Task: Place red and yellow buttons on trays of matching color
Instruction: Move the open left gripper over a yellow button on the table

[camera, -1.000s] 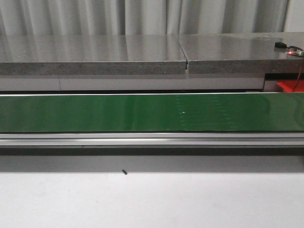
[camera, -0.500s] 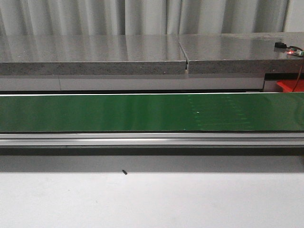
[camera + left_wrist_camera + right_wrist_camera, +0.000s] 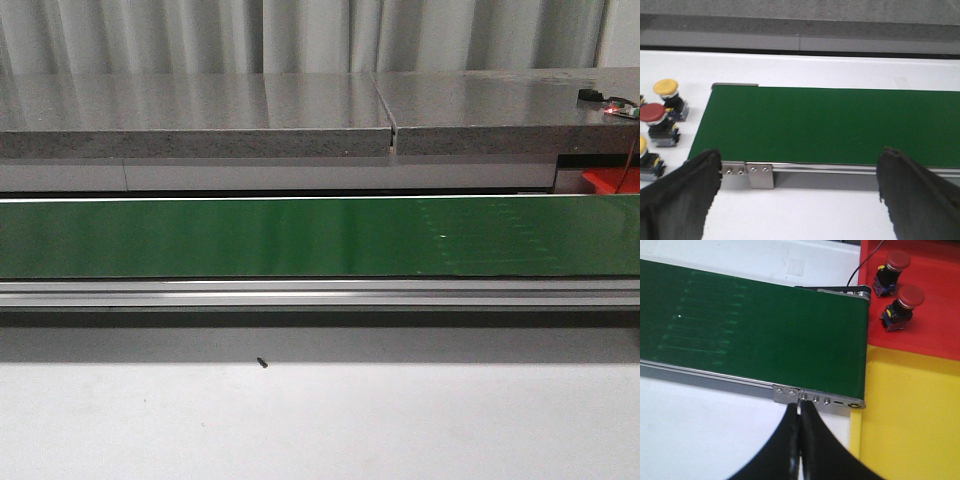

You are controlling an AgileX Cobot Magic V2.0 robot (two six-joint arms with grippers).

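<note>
The green conveyor belt (image 3: 300, 238) carries no button in any view; it runs across the white desk (image 3: 320, 420), and everything that matters sits off its two ends. Beyond one end, seen from the left wrist, wait a yellow button (image 3: 666, 88), a red button (image 3: 653, 114) and a second yellow button (image 3: 642, 150) that is cut off by the frame edge, so there may be more out of sight. The left gripper (image 3: 797, 192) hangs with its jaws spread wide, over the belt's near rail, and these buttons lie just off to one side of it, making the left arm plainly the nearer one for the next pick. Beyond the belt's other end lie the red tray (image 3: 940, 315), already holding two red buttons (image 3: 904, 302), and beside it the yellow tray (image 3: 910, 420), bare in the part shown. The right gripper (image 3: 800, 412) is pressed closed on nothing, near the rail at that end. The front view shows neither gripper, and only a corner of the red tray.
</note>
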